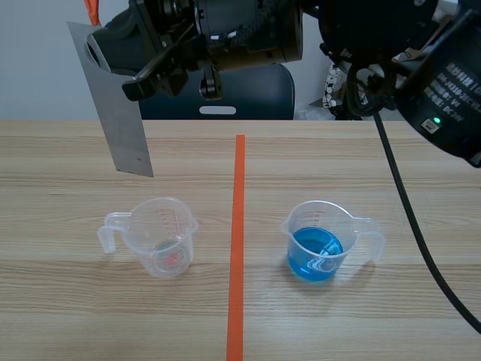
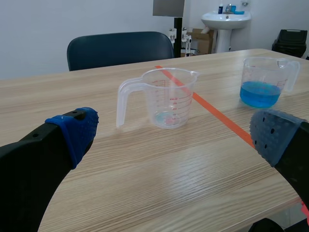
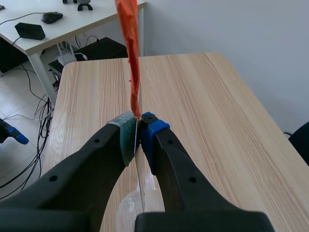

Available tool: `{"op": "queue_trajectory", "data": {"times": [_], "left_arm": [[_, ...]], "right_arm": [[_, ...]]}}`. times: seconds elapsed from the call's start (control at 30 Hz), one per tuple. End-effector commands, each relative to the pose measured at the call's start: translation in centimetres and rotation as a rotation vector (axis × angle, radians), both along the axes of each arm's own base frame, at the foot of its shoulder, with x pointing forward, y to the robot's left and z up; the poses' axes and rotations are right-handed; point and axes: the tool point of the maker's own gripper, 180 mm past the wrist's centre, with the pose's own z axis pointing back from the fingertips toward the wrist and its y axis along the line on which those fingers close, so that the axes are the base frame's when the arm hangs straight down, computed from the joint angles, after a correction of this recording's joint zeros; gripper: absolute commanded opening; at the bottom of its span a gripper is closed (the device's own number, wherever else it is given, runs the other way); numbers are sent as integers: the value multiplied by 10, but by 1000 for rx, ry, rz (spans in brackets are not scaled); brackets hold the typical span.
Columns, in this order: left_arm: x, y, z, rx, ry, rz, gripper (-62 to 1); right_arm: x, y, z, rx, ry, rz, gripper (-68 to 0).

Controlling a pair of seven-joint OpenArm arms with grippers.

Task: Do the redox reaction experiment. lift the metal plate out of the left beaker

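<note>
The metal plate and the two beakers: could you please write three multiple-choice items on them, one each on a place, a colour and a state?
1. Where is the metal plate? A. In the air, clear of the left beaker. B. Standing in that beaker. C. Flat on the table.
2. What colour is the liquid in the right beaker? A. Red. B. Blue. C. Yellow.
3. How is the left end effector? A. Shut on the plate. B. Shut on the left beaker. C. Open.
Key: 1 A, the right end effector holds it up; 2 B, blue shows through the clear wall; 3 C, its pads stand wide apart.
</note>
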Motion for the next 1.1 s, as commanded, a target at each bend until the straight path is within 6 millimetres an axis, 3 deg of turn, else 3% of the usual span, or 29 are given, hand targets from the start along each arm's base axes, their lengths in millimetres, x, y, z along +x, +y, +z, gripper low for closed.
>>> {"op": "queue_trajectory", "data": {"times": [0.0, 1.07], "left_arm": [[1, 1, 5, -12, -22, 4, 14], [1, 1, 4, -8, -15, 4, 14]], "right_arm": [[0, 1, 21, 40, -37, 9, -669], [-2, 1, 21, 45, -20, 18, -669]]}}
